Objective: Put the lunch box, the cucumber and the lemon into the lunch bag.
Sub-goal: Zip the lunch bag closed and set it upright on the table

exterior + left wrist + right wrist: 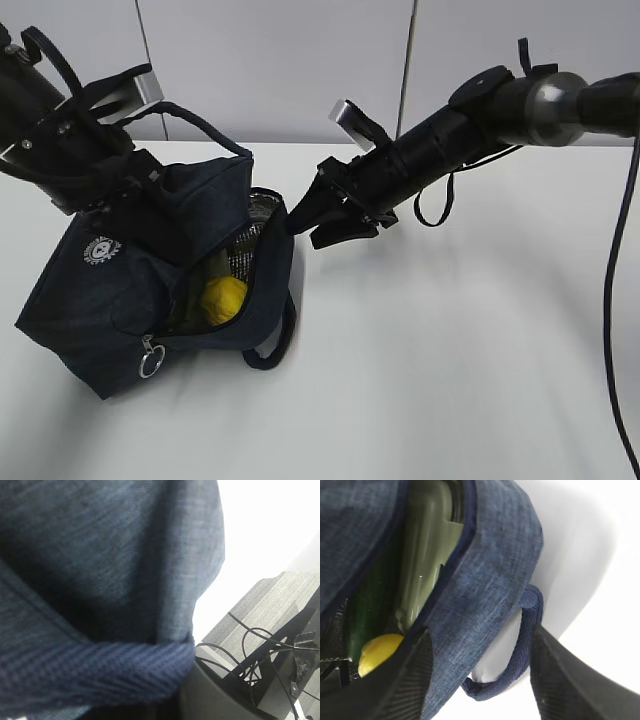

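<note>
So here we've got the dark navy fabric lunch bag [120, 300] sitting at the left of the exterior view on the white table [450, 380], tipped over a bit with its zippered opening gaping toward the camera. The metal ring zipper pull [150, 360] hangs at the bottom end of the opening, lower left of the frame, and the little white round logo [101, 250] shows on the side panel.

All three items are in the bag. The small bright yellow lemon [224, 298] is easy to spot in the opening, around centre-left. In the right wrist view it sits at the lower left [377, 652], just beside the long dark green cucumber [367, 610], with the sage-green lid of the clear lunch box [427, 545] running up toward the top of the frame.

The left gripper [135, 165] is at the upper left of the exterior view, right up against the top of the bag near one loop handle [205, 125]. Its fingers are pinched shut; the left wrist view is just blue fabric [100, 570] filling the frame.

The right gripper [480, 675] comes in from the upper right and meets the bag's right edge. Its black fingers [560, 680] are spread wide, straddling the bag wall and the other loop handle [520, 645] at bottom centre.
</note>
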